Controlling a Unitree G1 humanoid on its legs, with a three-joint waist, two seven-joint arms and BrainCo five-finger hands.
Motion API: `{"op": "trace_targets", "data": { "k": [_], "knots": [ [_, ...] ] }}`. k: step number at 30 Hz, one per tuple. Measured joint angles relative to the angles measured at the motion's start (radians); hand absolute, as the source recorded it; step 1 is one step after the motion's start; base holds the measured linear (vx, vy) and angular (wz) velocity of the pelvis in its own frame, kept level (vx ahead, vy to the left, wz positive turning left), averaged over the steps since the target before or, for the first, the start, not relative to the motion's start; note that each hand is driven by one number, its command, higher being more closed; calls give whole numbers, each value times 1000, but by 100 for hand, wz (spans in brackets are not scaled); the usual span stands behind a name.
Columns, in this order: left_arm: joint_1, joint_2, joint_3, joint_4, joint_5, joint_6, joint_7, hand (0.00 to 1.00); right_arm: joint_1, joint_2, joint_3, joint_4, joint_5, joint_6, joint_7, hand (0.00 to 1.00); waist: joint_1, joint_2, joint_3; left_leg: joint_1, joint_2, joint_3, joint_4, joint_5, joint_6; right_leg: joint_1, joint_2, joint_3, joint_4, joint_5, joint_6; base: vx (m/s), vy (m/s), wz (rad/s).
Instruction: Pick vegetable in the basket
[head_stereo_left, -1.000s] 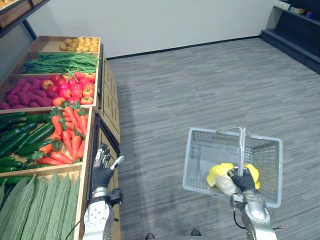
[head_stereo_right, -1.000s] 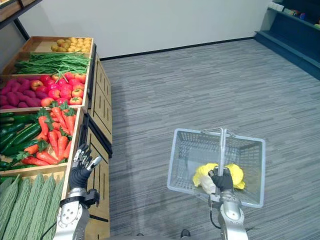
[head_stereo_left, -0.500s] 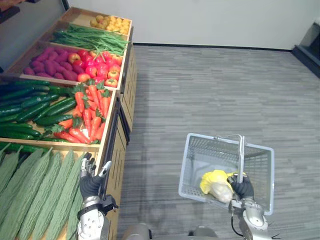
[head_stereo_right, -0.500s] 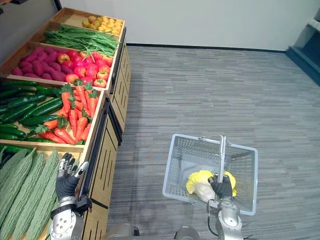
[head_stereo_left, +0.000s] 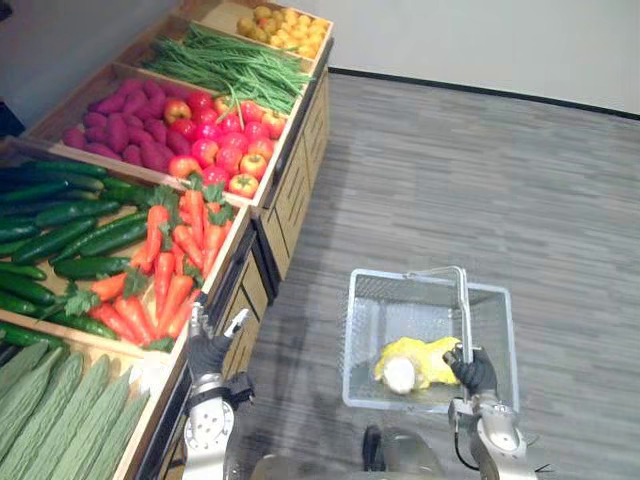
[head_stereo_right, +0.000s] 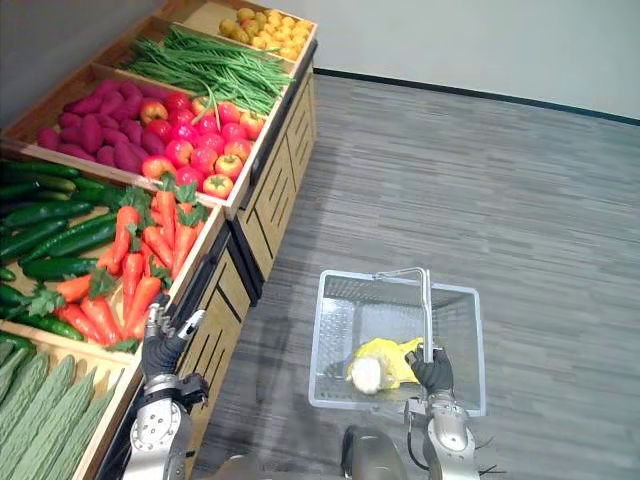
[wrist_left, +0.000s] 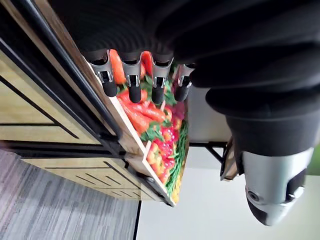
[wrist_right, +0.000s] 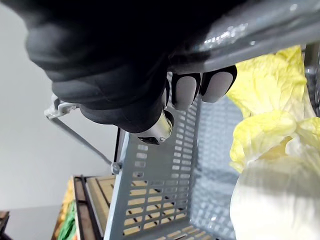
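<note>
A grey plastic basket (head_stereo_left: 366, 313) hangs over the floor at the lower right, with a yellow-white cabbage (head_stereo_left: 412, 364) lying inside it. My right hand (head_stereo_left: 472, 371) is shut on the basket's handle (head_stereo_left: 462, 300); the right wrist view shows its fingers (wrist_right: 192, 90) curled round the bar above the cabbage (wrist_right: 272, 170). My left hand (head_stereo_left: 210, 345) is open at the front edge of the wooden produce stand, just below the carrot bin (head_stereo_left: 170, 270). In the left wrist view its straight fingers (wrist_left: 132, 82) point at the carrots (wrist_left: 145, 107).
The stepped wooden stand (head_stereo_left: 285, 205) fills the left side: bitter gourds (head_stereo_left: 60, 410), cucumbers (head_stereo_left: 60, 235), sweet potatoes (head_stereo_left: 125, 130), apples (head_stereo_left: 220, 150), green beans (head_stereo_left: 230, 65) and yellow fruit (head_stereo_left: 280, 22). Grey plank floor (head_stereo_left: 480, 190) spreads to the right.
The camera has swung, so the stand and basket sit differently in view. My left hand is now at the carrot bin's front edge instead of the gourd bin. The right hand's grip holds.
</note>
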Motion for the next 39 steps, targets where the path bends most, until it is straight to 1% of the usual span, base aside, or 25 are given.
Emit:
{"op": "trace_targets", "data": {
  "k": [2,4,5,6,7,8,10,11,12,13,14,15,16,17,18,19,21,23,24,25,27,29,30,35,39],
  "knots": [
    [-3,0,0,-33,0,-6,0,0,-3,-1,-33,-28,9,-1,-17,100,5,15,0,-74,10,120,-57,-37,15,79,-1,-24,-61,0,0,358,-13,36],
    [-14,2,-2,-53,13,-12,1,0,5,2,-68,-27,21,-3,-20,100,8,24,1,-109,1,281,-228,-29,42,134,-3,-72,-55,-14,23,455,59,69],
    [-9,5,-12,-72,21,-12,2,0,25,7,-94,-29,34,-7,-29,100,5,46,-14,-93,-6,437,-407,56,175,138,11,-109,22,-54,67,503,72,137],
    [-20,31,-18,-78,32,-11,5,0,32,35,-116,-1,38,-7,-40,100,-21,10,-22,-48,-17,508,-439,16,233,106,-33,-111,142,-112,63,357,44,149],
    [-28,40,-19,-77,38,-10,5,0,34,37,-115,10,38,-7,-41,100,-28,-8,-29,-37,-36,516,-468,13,237,92,-49,-108,160,-143,63,366,28,135],
    [-36,46,-11,-76,41,-10,7,0,28,39,-116,19,39,-5,-42,100,-25,-26,-22,-19,-71,509,-516,12,236,83,-76,-114,118,-158,71,258,-31,77],
    [-35,47,-6,-61,53,-10,11,0,16,40,-120,44,36,-4,-41,100,-8,-27,-19,8,-99,481,-552,12,232,72,-100,-114,-4,-139,70,259,-114,50],
    [-35,46,-8,-54,61,-9,13,0,13,41,-123,64,36,-4,-40,100,-10,-30,-17,20,-110,460,-546,9,211,90,-105,-115,-47,-75,96,185,-124,63],
    [-31,38,-10,-49,66,-8,12,0,15,41,-137,92,37,-3,-42,100,-9,-33,-17,51,-116,442,-558,-12,147,126,-103,-140,-39,-70,95,247,-129,68],
    [-23,23,-20,-48,70,-8,12,0,5,40,-151,123,37,1,-42,100,-3,-24,-19,76,-117,426,-579,-25,121,123,-111,-154,40,-76,104,162,-60,53],
    [-16,21,-21,-48,75,-8,12,0,0,40,-151,135,36,2,-42,100,-4,-22,-17,85,-121,418,-589,-27,118,106,-123,-158,112,-76,105,144,-74,46],
    [-7,29,-22,-52,76,-8,12,0,5,47,-150,137,31,4,-40,100,-10,-30,-12,115,-146,395,-611,-31,111,49,-164,-157,300,-69,94,69,-43,54],
    [-6,39,-21,-61,76,-8,12,0,9,55,-151,137,19,5,-37,100,-11,-48,-5,143,-168,367,-625,-32,113,-3,-188,-133,445,-40,54,169,-69,76],
    [-6,48,-22,-78,76,-6,12,0,16,61,-151,138,7,8,-36,100,-15,-61,4,166,-186,329,-640,-34,119,-61,-198,-84,585,21,-4,226,-122,117],
    [-5,53,-38,-98,78,-7,16,0,32,72,-150,138,-1,11,-35,100,-36,-63,2,174,-192,268,-645,-38,124,-105,-162,9,633,-64,1,284,-186,153],
    [-6,55,-42,-108,91,-8,24,0,42,78,-149,138,-2,10,-32,100,-41,-70,5,174,-196,219,-648,-39,123,-142,-110,94,591,-116,18,225,-181,142],
    [-5,54,-49,-105,108,-8,27,0,48,82,-149,140,-2,10,-32,100,-43,-73,9,173,-202,147,-650,-45,112,-199,-49,230,490,-142,35,220,-202,122],
    [-6,51,-55,-104,117,-8,27,0,52,82,-149,149,-1,10,-32,100,-54,-72,8,172,-201,70,-643,-54,85,-232,12,373,381,-144,57,238,-243,133],
    [-6,52,-58,-105,122,-8,27,0,59,82,-149,149,0,10,-34,100,-59,-88,3,157,-208,24,-608,-71,44,-223,15,434,263,-99,62,196,-224,113],
    [-7,57,-59,-107,125,-9,26,0,68,82,-147,148,2,7,-34,100,-59,-105,0,152,-219,5,-581,-90,29,-221,0,445,215,-35,97,317,-323,130],
    [-5,40,-80,-87,135,-4,24,0,90,59,-154,171,18,3,-38,100,-41,-53,-11,139,-180,-78,-549,-115,-4,-204,19,352,245,-77,69,354,-301,93],
    [-5,24,-83,-89,136,-5,23,0,103,36,-155,172,20,8,-37,100,-33,-33,-15,143,-165,-95,-592,-94,-37,-204,24,312,248,-79,66,239,-268,61],
    [-12,8,-87,-94,145,-5,15,0,122,15,-146,165,19,8,-20,100,-31,-24,-17,158,-131,-119,-650,-73,-55,-153,46,262,166,-65,44,123,-266,57],
    [8,48,-83,-94,165,-5,3,0,164,34,-141,162,40,6,-17,100,-31,-37,-31,145,-151,-149,-643,-68,-34,-119,9,213,138,-56,48,-103,-8,40],
    [-5,176,-75,-94,285,-4,-8,0,173,32,-139,162,46,6,-13,100,-37,-46,-47,134,-134,-114,-678,-49,-40,-107,-4,187,87,-34,51,-66,2,24]
  ]
}}
